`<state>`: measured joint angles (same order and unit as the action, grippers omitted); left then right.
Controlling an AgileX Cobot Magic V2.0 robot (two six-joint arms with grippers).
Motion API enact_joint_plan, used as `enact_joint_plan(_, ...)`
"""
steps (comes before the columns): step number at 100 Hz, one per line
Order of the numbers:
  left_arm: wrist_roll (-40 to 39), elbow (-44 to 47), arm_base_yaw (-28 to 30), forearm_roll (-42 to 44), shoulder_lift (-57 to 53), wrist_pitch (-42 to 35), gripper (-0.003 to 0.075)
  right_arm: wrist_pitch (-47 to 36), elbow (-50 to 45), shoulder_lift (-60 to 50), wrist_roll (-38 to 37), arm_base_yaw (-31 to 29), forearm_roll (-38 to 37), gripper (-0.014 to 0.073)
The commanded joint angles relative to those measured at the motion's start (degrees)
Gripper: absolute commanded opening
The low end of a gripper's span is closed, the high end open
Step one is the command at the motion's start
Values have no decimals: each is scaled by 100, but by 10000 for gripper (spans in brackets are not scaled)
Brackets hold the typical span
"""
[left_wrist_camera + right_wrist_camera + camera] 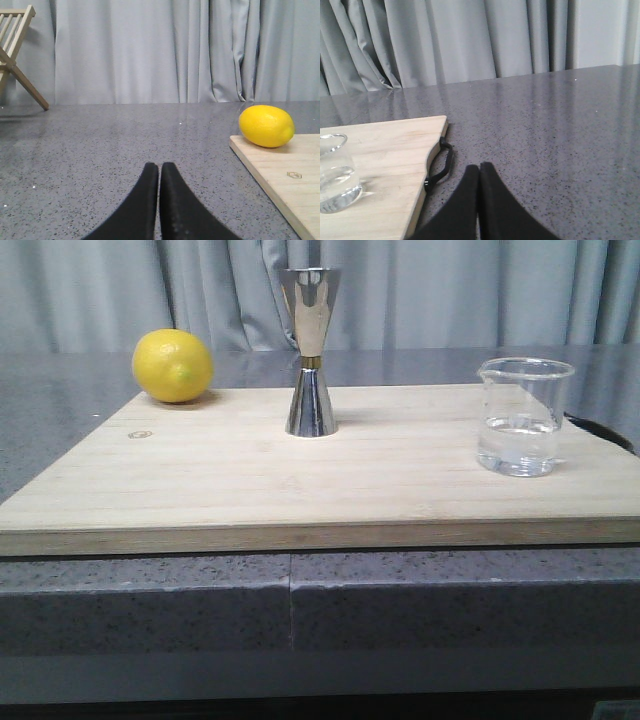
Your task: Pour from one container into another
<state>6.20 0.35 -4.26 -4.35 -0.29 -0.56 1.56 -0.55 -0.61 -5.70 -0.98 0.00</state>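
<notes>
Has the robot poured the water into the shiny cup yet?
Not yet. Nothing looks done: the glass beaker stands upright on the wooden board, water in it, apart from the steel jigger. Nothing is in hand either: the left pincer and right pincer are both shut and empty, off the board. Left to do: grab the beaker, carry it over, tip it.

Grey pleated curtain (pixel 450 290) hung across whole bkgd. Speckled grey countertop (pixel 100 150) w/ soft reflections. Wooden folding rack (pixel 15 55) stood far side, near curtain.
</notes>
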Motion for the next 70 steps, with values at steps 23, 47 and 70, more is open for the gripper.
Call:
enact_joint_plan(23,1,117,-46,-48,-133,-454,-21,-461,-144,-108,25,-33,0,-69)
enact_joint_plan(47,1,117,-46,-48,-133,-454,-21,-461,-144,-108,25,-33,0,-69)
enact_joint_plan(70,1,117,-46,-48,-133,-504,-21,-461,-144,-108,25,-33,0,-69)
